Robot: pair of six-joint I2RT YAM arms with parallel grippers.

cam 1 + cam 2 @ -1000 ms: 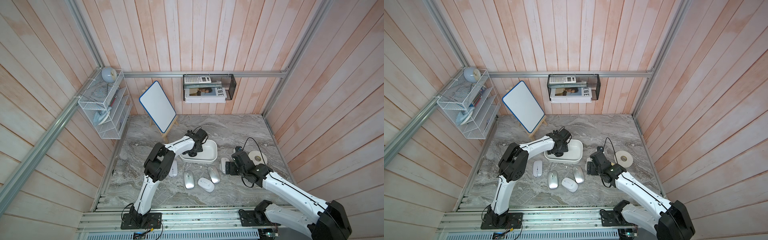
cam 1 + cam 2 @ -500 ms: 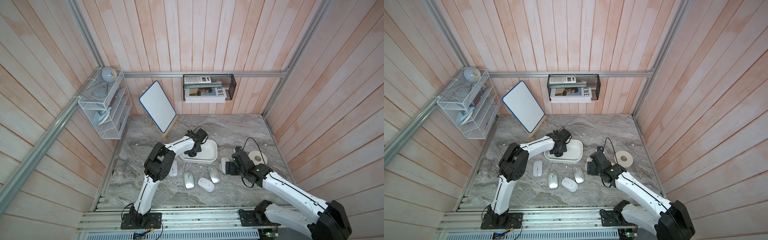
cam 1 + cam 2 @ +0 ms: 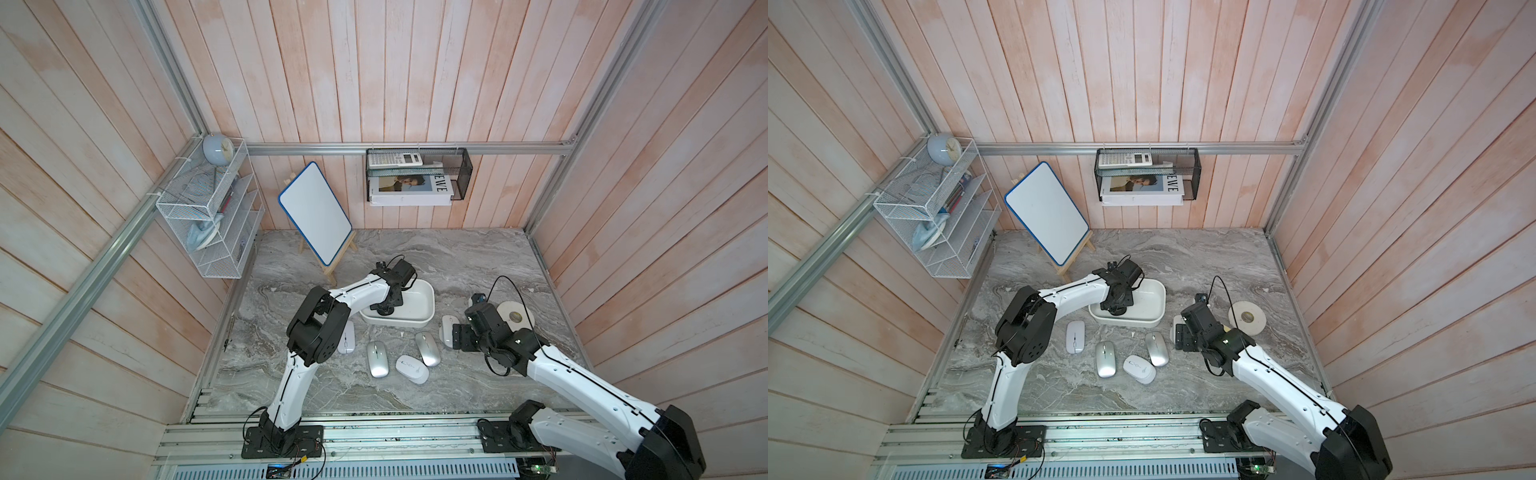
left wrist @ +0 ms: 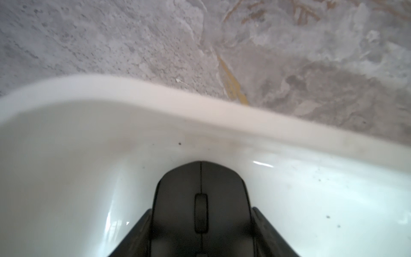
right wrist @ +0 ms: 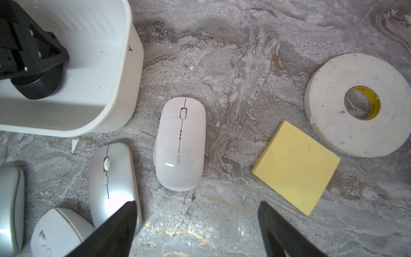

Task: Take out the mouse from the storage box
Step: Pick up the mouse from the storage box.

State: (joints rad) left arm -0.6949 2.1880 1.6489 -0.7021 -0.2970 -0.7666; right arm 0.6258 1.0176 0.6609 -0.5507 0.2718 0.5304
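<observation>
Left gripper prob. clamps black mouse in storage box; right gripper spread.

Walls: pale pink-washed wood planks on all three sides. Aluminium rail crosses the back wall, mid-frame. Floor: grey marbled slab, lower centre. White wire rack at left; black mesh basket centre, under the rail; whiteboard on wooden easel between them. Light even, diffuse.

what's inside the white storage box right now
A black mouse lies in the storage box, gripped at its sides by the left pincer. The box floor around it looks bare. In both top views the pincer hides part of the mouse and the floor beneath it.
</observation>
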